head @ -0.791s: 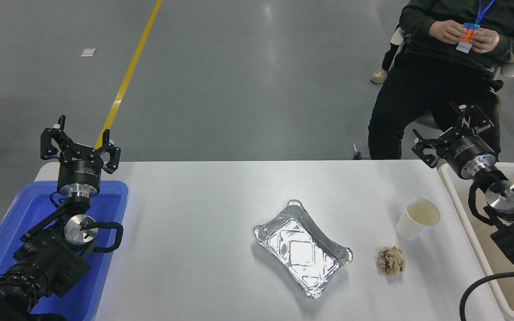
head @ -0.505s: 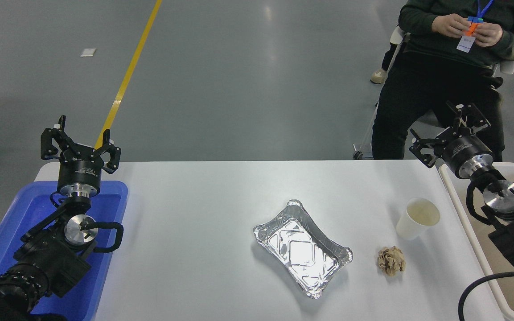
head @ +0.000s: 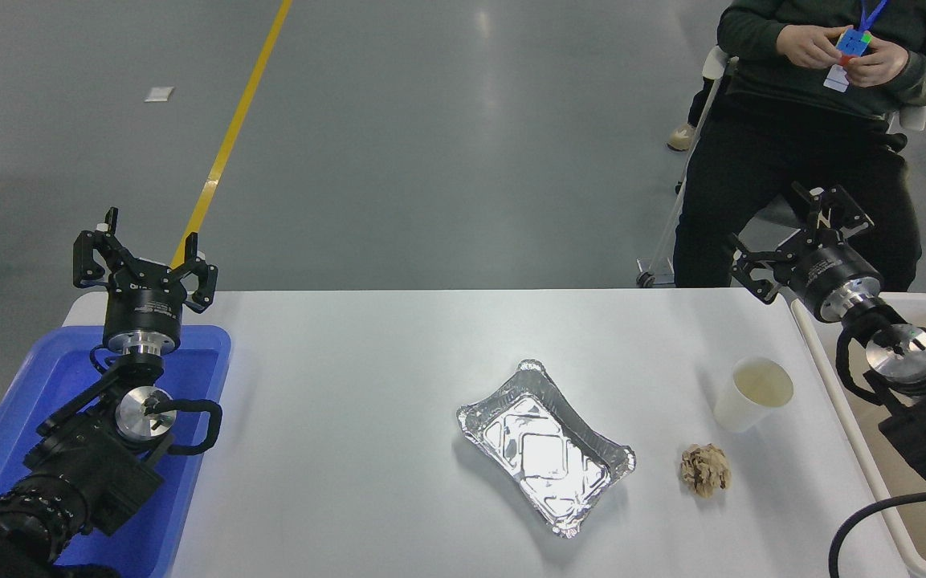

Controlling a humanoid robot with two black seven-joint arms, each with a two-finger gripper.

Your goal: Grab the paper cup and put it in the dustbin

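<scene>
paper cup [head: 752, 394] stands upright on table [head: 350, 385], mouth up, long axis vertical.

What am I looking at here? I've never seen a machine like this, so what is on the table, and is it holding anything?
The camera sits high on a two-armed robot, looking down over a white table. Each black arm ends in a gripper. The left gripper is parked over a blue tray; the right gripper hangs above the far right corner. Both are open and empty. On the table are a paper cup, a crumpled paper ball and a foil tray. The beige dustbin stands at the right edge. A person sits behind.
</scene>
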